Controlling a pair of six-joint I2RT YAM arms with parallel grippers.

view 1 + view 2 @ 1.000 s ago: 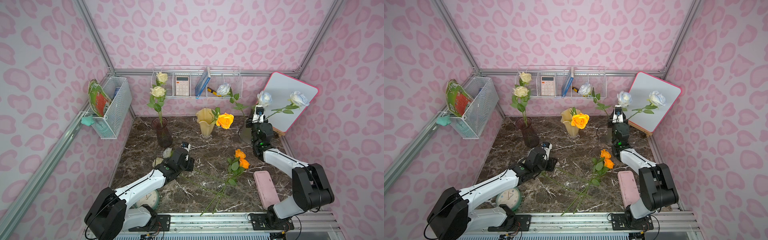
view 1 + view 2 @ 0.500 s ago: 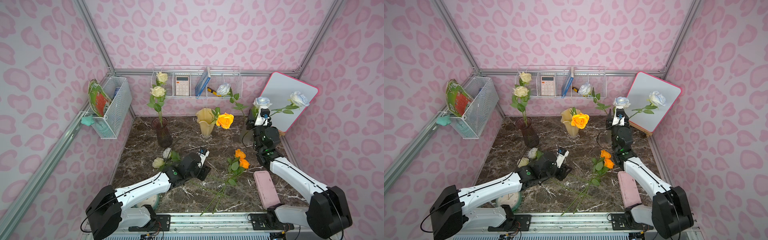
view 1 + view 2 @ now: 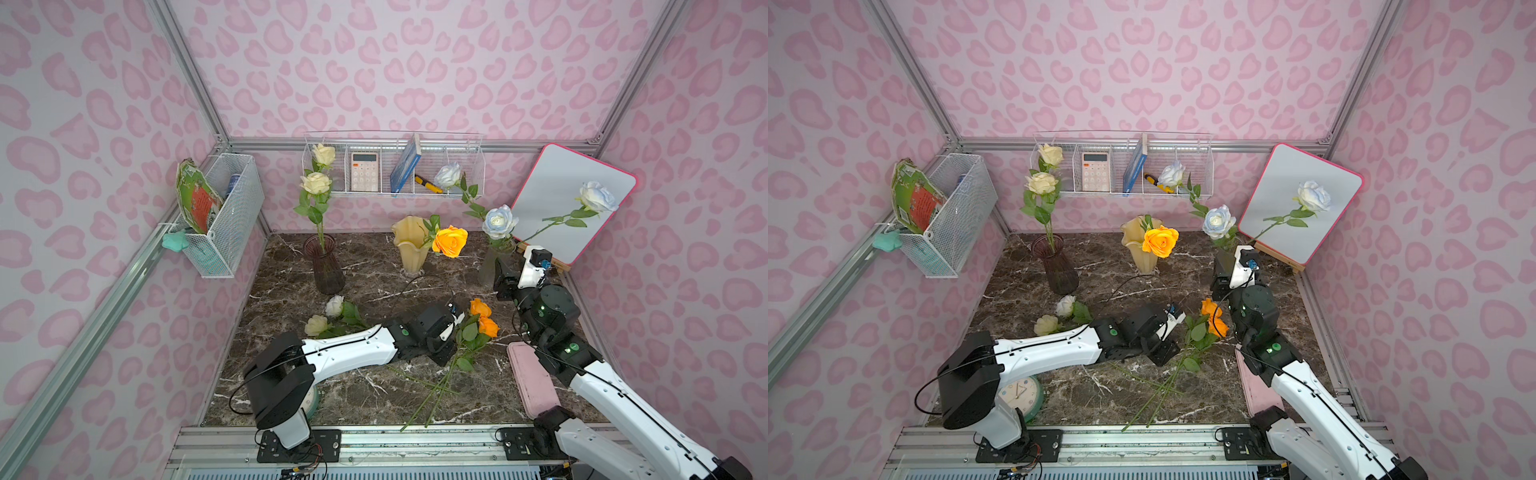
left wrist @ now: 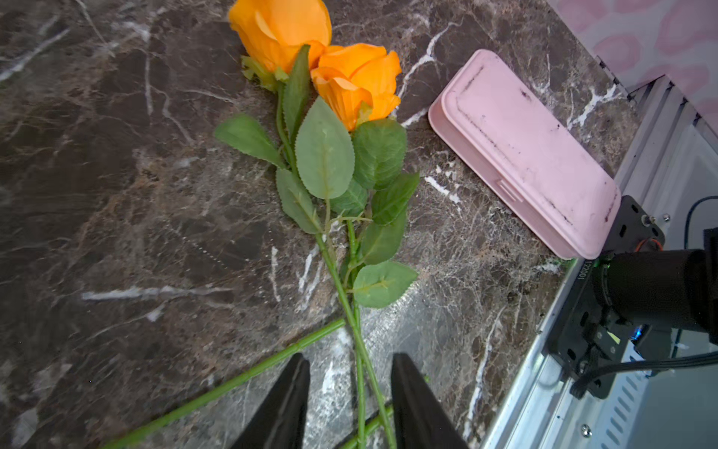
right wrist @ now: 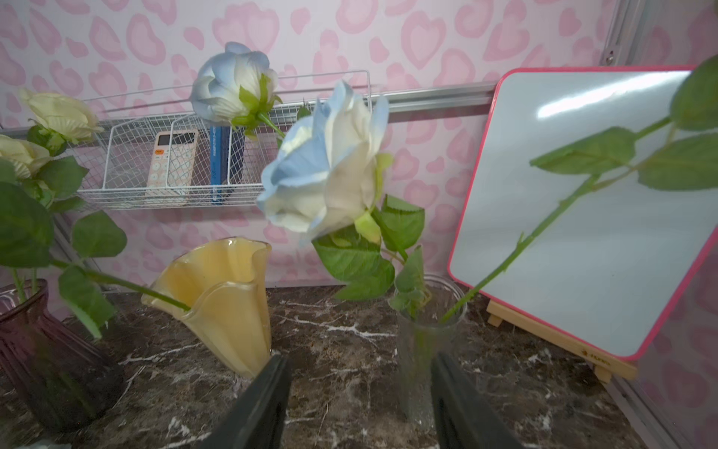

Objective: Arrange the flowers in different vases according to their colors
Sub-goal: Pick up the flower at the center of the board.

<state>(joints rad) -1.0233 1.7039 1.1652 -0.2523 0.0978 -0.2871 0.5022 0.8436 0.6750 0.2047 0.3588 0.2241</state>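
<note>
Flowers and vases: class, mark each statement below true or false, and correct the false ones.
1. Two orange roses lie on the table. True.
2. The yellow vase holds a blue rose. False: it holds an orange one.
3. The purple vase holds two cream roses. True.
4. The left pincer is shut on a stem. False: it is open, with stems between its jaws.
5. The clear vase is empty. False: blue-tinged roses stand in it.
</note>
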